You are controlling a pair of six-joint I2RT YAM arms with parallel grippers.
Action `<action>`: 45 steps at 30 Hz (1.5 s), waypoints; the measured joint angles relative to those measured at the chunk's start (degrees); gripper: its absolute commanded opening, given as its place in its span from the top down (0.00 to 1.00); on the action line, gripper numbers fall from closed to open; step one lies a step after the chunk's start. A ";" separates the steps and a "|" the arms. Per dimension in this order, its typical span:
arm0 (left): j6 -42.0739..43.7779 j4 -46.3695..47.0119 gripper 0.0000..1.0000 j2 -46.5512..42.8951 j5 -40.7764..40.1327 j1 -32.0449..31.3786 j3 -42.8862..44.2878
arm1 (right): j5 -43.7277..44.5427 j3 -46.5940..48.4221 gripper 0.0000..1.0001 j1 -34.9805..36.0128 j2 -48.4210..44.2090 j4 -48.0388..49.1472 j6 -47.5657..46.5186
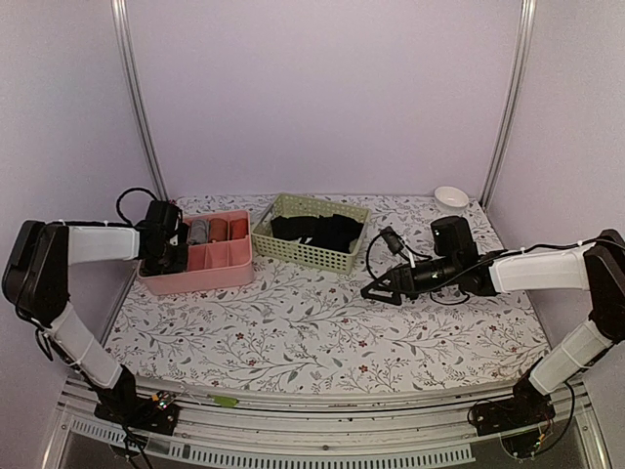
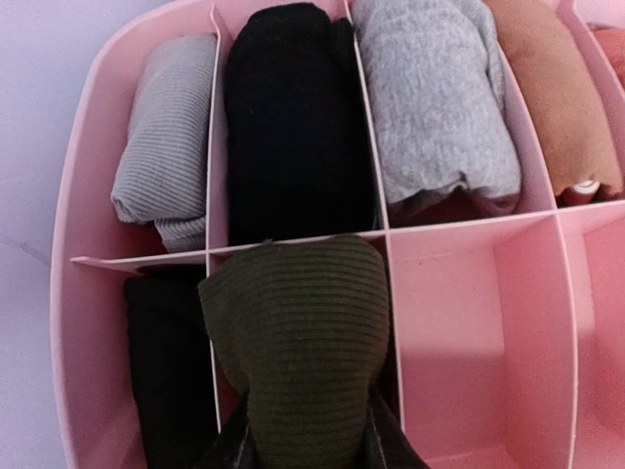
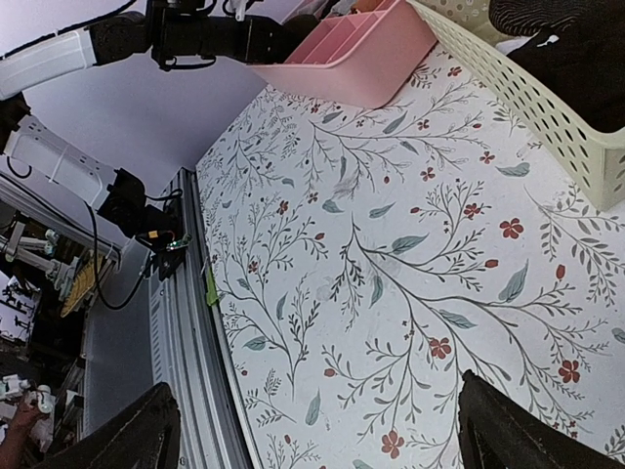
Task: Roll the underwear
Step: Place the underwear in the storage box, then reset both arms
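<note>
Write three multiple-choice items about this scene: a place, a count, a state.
1. Where is the rolled underwear in the left gripper? A on the floor; B over the pink organizer; C on a shelf.
2. How many grey rolls show in the left wrist view? A none; B two; C five.
3. How is the right gripper? A open, empty; B shut on cloth; C shut on a cup.
Key: 1B, pink dividers surround it; 2B, two sit in the far row; 3A, its fingers stand apart, nothing between them.

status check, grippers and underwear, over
Left gripper shut on rolled underwear, over a front slot of pink organizer. Right gripper open, over the table. Slot beneath hidden by roll.
</note>
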 measured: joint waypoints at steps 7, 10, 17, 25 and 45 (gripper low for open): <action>-1.42 1.81 0.95 2.36 5.92 3.34 0.00 | -0.09 0.00 0.01 -0.33 0.02 0.00 0.02; -2.05 2.82 0.81 2.91 7.93 4.35 -0.20 | -0.13 0.00 0.01 -0.42 0.02 0.00 0.02; -2.91 2.71 0.55 2.80 9.88 4.96 -0.20 | -0.20 0.00 0.01 -0.42 0.02 0.00 0.24; -2.84 -1.55 0.32 -2.27 10.27 4.96 0.83 | -0.15 0.00 0.01 -0.44 0.02 -0.04 0.28; -0.09 -8.59 0.04 -9.81 10.05 -1.14 13.62 | 4.33 2.56 0.01 -2.82 -5.95 -2.25 0.42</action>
